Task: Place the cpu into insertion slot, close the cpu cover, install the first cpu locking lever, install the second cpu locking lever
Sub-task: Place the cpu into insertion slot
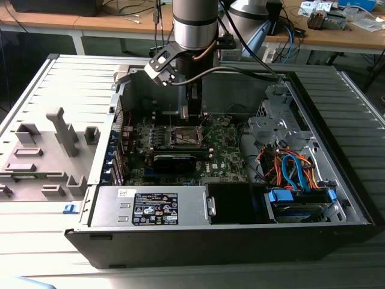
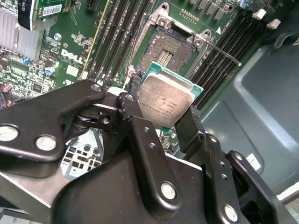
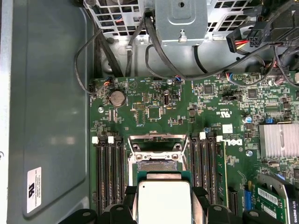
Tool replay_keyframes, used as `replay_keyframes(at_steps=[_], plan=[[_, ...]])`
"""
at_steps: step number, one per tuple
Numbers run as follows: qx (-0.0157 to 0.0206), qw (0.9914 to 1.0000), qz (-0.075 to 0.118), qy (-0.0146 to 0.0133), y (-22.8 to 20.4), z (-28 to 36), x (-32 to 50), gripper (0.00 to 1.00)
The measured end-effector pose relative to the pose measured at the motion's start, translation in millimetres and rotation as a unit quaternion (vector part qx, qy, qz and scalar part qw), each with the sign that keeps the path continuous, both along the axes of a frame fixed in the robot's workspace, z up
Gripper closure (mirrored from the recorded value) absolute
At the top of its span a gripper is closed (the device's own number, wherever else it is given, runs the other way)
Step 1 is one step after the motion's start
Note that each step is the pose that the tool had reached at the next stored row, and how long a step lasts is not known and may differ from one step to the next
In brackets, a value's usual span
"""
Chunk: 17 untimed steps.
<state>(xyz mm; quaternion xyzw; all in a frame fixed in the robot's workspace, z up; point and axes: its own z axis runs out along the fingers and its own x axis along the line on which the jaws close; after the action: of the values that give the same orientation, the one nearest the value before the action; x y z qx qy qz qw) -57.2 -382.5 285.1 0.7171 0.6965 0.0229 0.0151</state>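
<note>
My gripper (image 2: 161, 116) is shut on the cpu (image 2: 167, 100), a small square chip with a silvery top, held by its edges between two black fingers (image 2: 189, 123). The chip hangs tilted just above the insertion slot (image 2: 168, 56), whose brownish contact field lies bare. In the first wrist view the cpu (image 3: 164, 200) sits at the near end of the insertion slot (image 3: 156, 164). The cpu cover (image 3: 156, 141) stands swung open at the socket's far end. A thin locking lever (image 2: 224, 51) sticks out beside the socket. In the exterior view the gripper (image 1: 191, 117) is down inside the case over the socket (image 1: 186, 137).
Long black memory slots (image 3: 108, 172) flank the socket on both sides. A finned heatsink (image 3: 279, 140) and a black card (image 1: 174, 161) lie close by. Cables (image 1: 292, 165), a drive cage (image 1: 271, 120) and the power supply (image 1: 150, 206) crowd the case. A grey fixture (image 1: 60, 129) stands at the exterior view's left.
</note>
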Motion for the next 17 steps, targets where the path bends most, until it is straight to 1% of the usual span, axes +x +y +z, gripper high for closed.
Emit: replay_keyframes(at_steps=[17], plan=[[0.0, 0.99997, -0.007, 0.0, 0.0, -0.4, 0.0, 0.45]])
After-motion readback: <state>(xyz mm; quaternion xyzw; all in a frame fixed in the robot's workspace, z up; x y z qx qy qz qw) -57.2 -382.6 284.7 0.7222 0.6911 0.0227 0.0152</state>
